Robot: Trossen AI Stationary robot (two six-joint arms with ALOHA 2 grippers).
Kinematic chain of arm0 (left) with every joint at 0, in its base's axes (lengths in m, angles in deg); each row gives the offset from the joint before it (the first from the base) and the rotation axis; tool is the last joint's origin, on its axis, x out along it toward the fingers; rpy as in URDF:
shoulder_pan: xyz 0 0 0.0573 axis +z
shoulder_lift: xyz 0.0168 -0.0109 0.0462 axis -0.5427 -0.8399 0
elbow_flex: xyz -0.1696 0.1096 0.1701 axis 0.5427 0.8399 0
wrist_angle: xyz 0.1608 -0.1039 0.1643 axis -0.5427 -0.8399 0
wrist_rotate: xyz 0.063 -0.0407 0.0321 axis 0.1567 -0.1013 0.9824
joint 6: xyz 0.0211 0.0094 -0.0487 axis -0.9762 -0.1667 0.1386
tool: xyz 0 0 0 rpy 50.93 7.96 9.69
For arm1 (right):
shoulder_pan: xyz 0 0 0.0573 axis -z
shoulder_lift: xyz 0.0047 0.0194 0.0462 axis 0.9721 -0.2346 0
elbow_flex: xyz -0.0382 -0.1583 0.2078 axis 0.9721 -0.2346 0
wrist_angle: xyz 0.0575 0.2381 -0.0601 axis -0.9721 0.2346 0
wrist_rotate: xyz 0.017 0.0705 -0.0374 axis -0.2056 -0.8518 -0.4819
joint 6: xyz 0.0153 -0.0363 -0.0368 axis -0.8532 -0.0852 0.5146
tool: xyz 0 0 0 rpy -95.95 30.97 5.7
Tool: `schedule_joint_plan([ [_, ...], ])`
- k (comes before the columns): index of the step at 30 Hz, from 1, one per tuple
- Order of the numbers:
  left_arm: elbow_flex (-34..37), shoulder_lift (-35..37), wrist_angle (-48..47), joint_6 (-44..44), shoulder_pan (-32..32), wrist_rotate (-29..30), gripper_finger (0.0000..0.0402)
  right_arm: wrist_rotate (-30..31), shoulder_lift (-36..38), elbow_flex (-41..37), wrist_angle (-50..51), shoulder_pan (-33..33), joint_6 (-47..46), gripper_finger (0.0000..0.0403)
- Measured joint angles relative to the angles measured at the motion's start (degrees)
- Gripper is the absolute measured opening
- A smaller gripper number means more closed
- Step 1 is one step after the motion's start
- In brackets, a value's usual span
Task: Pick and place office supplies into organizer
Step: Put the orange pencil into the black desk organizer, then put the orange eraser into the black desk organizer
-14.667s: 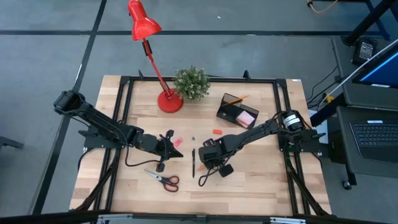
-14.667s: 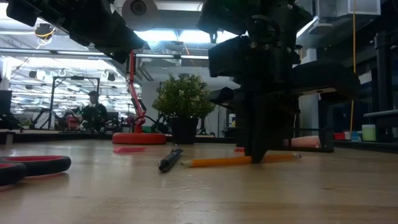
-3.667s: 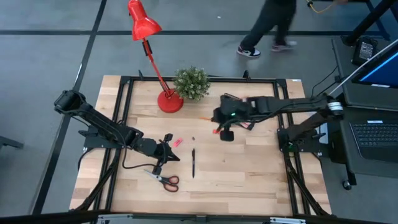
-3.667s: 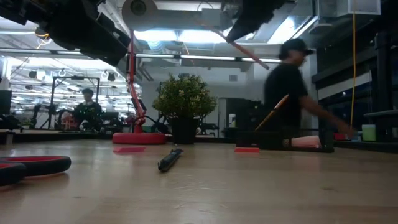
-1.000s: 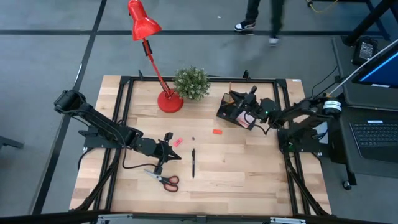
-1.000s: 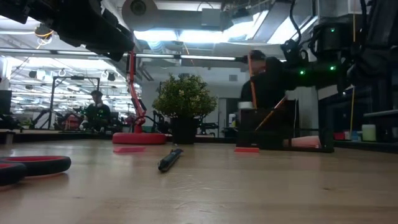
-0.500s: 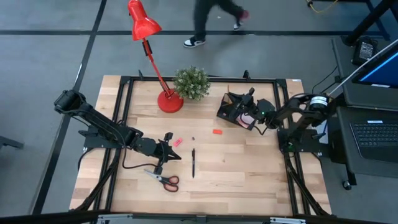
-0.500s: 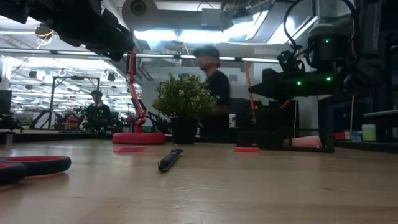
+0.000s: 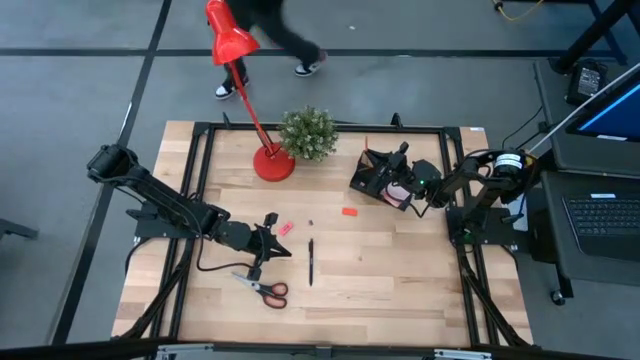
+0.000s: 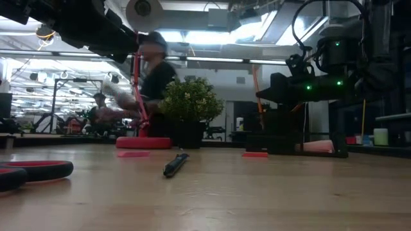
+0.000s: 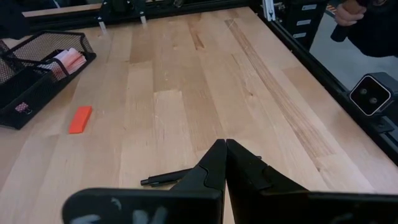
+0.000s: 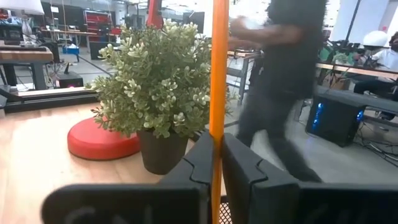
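Fingers point(image 12: 202, 168) around one orange pencil point(image 12: 218, 74); perhaps two erasers point(image 9: 349, 211) loose.

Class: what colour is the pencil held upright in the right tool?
Orange pencil, clearest in the right wrist view.

Right arm is folded in from the table's right edge, elbow bent, reaching toward the far right part of the table, wrist roughly level. The right gripper point(image 9: 392, 172) has its two dark fingers point(image 12: 245, 174) pressed together, pinching a thin upright rod between them. Left arm stretches from the left edge toward the middle, and the left gripper point(image 9: 268, 242) hangs well above the wood, fingers point(image 11: 214, 165) closed tip to tip, holding nothing.
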Motion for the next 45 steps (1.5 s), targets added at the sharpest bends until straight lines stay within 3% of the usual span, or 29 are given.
schedule_joint_plan([
  [18, 0.0, 0.0, 0.0, 0.0, 0.0, 0.0, 0.0003, 0.1, 0.2, 0.9, 0.0, 0.0, 2.0, 0.0084],
  [34, 0.0, 0.0, 0.0, 0.0, 0.0, 1.1, 0.0003, 0.0, 8.7, 1.1, 1.4, -3.7, 5.8, 0.0087],
  [38, 0.0, 0.0, 0.6, 0.0, 0.0, 3.3, 0.0003, 0.0, 11.6, 4.6, 9.0, -6.5, 9.6, 0.0087],
  [45, 0.0, 0.0, 4.1, 0.0, 0.0, 5.1, 0.0003, -0.1, 15.2, 17.4, 37.5, -10.5, 10.9, 0.0077],
])
